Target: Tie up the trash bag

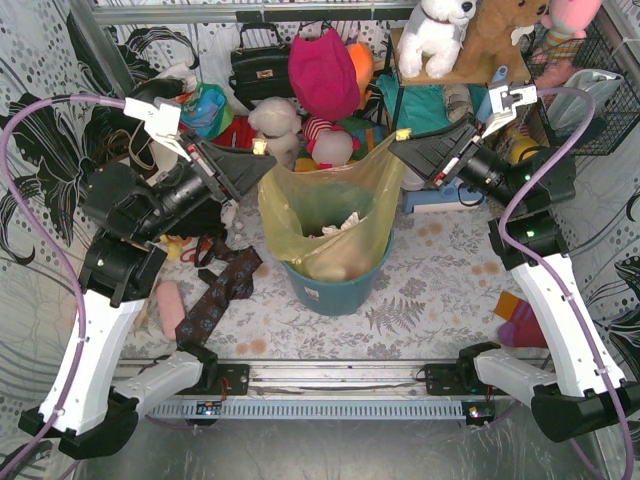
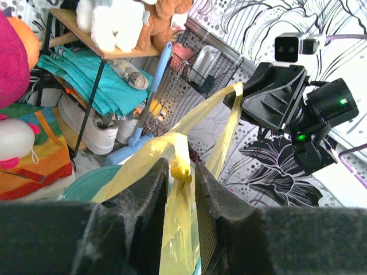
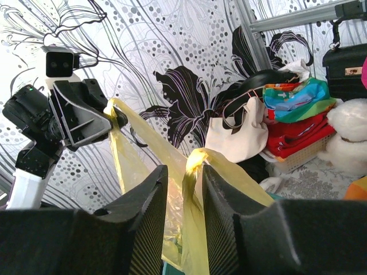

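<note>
Left gripper [image 1: 263, 160] and right gripper [image 1: 402, 148] each pinch a rim corner of the trash bag [image 1: 325, 210], jaws nearly closed. It sits in a teal bin [image 1: 335, 290] on the bench [image 1: 430, 290], toys [image 1: 322, 75] behind.

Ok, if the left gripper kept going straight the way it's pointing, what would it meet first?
Most likely the trash bag itself: its stretched far rim crosses just ahead of the left gripper, running to the right gripper, which sits slightly off that line. Depth is unclear.
</note>
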Robot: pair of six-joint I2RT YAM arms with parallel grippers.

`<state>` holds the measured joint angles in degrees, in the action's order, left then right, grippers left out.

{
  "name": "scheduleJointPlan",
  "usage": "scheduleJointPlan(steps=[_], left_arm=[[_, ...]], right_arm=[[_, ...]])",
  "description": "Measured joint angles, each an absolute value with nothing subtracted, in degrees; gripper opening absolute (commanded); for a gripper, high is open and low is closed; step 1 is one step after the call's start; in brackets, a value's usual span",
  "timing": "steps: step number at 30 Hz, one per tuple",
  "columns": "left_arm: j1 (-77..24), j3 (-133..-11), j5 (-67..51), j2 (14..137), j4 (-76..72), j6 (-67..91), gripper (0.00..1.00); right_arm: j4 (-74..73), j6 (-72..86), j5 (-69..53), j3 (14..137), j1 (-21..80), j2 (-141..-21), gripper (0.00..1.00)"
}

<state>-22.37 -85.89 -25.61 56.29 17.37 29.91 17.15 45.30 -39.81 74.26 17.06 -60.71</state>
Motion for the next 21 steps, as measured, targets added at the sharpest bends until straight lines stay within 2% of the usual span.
scheduleJointPlan(steps=[4,11,12,14,16,21], left_arm=[[-22.4,-85.9,-24.3,55.2,16.3,29.9,0.33],[-22.4,-85.9,-24.2,55.0,14.9,30.1,0.24],[-22.4,-85.9,-24.2,55.0,14.9,30.2,0.22],[-22.4,-85.8,-24.2,55.1,14.6,30.3,0.08],[-22.4,-85.7,-24.3,55.1,14.2,30.6,0.00],[-22.4,-85.6,-24.4,55.2,13.2,30.9,0.00]], right_arm=[[17.1,45.0,-39.5,74.3,17.1,-60.1,0.29],[17.1,44.9,-39.4,74.3,17.1,-59.5,0.25],[17.1,44.8,-39.4,74.3,17.1,-59.5,0.28],[17.0,44.5,-39.2,74.3,17.1,-59.4,0.30],[16.5,44.0,-38.7,74.3,17.1,-59.3,0.29],[14.0,42.3,-35.7,74.3,17.1,-58.5,0.27]])
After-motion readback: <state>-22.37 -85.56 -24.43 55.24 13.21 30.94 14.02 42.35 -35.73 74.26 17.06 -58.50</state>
